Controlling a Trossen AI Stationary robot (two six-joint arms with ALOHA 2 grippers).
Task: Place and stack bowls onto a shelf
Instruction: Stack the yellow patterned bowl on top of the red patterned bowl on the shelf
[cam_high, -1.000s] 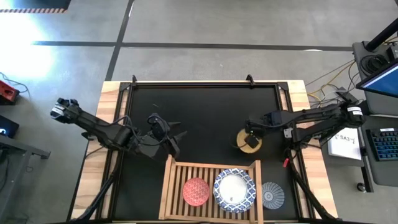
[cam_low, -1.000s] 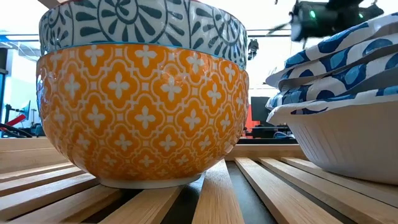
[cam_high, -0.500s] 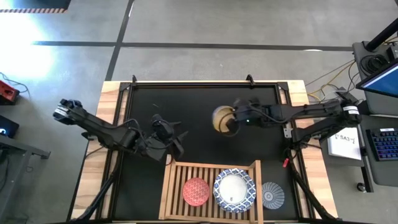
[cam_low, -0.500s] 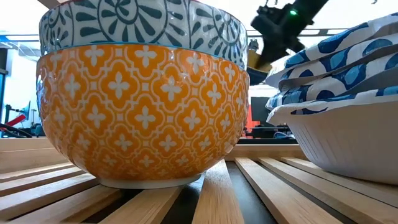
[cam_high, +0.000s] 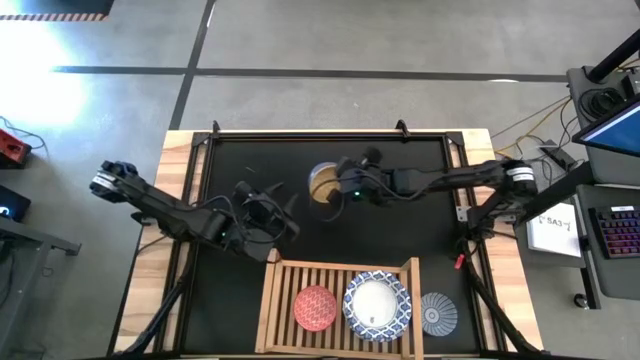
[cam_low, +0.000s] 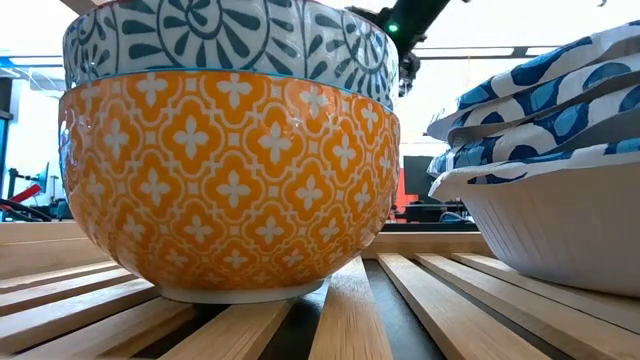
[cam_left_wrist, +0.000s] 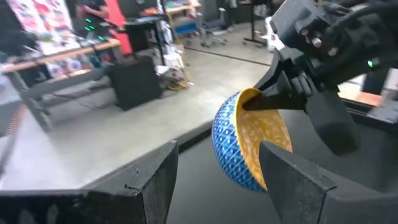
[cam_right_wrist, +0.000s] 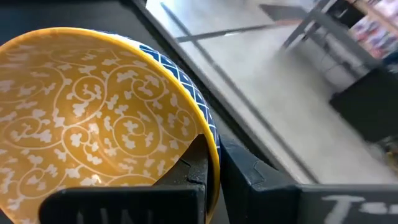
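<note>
My right gripper (cam_high: 337, 192), pinching the yellow bowl (cam_high: 323, 184), has swung toward my spread left gripper (cam_high: 281, 213) for handover.

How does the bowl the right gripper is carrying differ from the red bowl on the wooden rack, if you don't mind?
The carried bowl is blue outside and yellow inside, tilted, pinched at its rim by the right gripper above the black mat. The red bowl sits level on the rack, ungripped. Both are small, round and patterned.

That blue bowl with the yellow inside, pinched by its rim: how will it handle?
The blue bowl looks rigid and glazed, so probably slippery. The right gripper pinches only its rim, leaving it tilted; it may swing or slip. Likely breakable if dropped.
</note>
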